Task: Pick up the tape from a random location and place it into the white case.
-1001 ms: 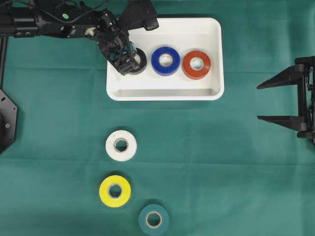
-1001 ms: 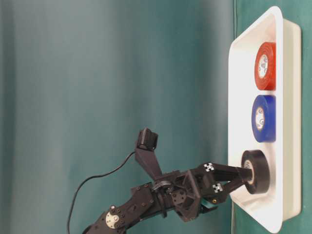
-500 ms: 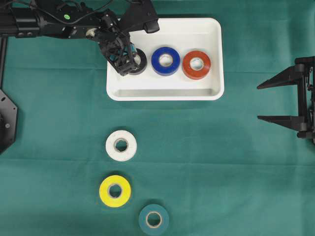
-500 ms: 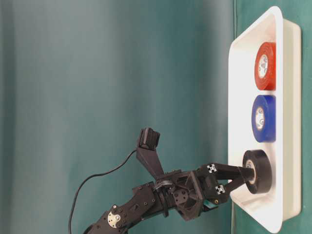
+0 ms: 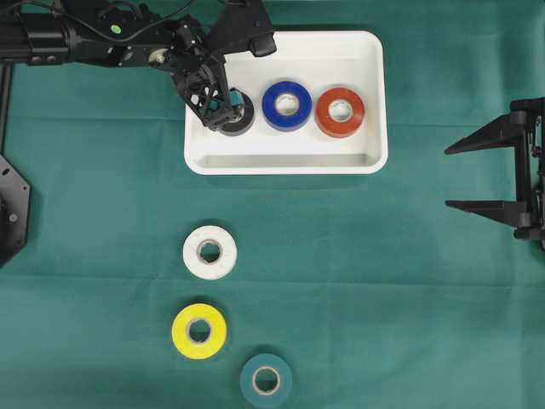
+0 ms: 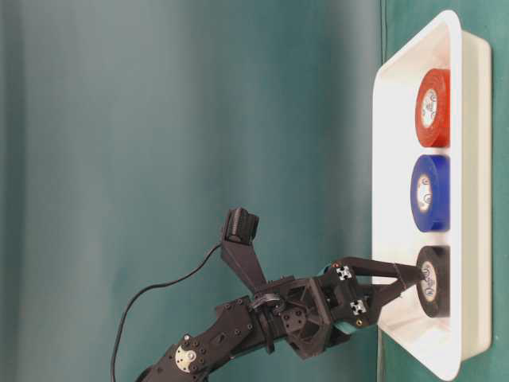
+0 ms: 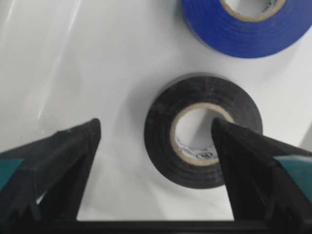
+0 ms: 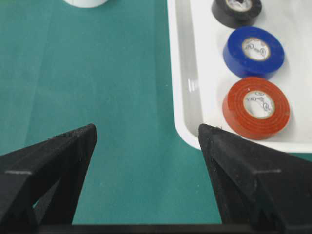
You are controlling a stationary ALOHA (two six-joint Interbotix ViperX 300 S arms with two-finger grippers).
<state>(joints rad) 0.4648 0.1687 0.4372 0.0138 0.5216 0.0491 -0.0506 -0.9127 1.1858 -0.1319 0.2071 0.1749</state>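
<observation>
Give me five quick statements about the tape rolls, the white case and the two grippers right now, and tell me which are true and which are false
1. Three tape rolls lie in the white case. True: the black roll, the blue roll and the red roll.
2. The left gripper is clamped shut on the black roll. False: its jaws stand apart, one finger over the roll's core, the other off to the side.
3. The yellow roll lies in the case. False: it lies on the green cloth, between the white roll and the green roll.
4. The right gripper is open and holds nothing. True.
5. The blue roll lies between the black and red rolls. True.
</observation>
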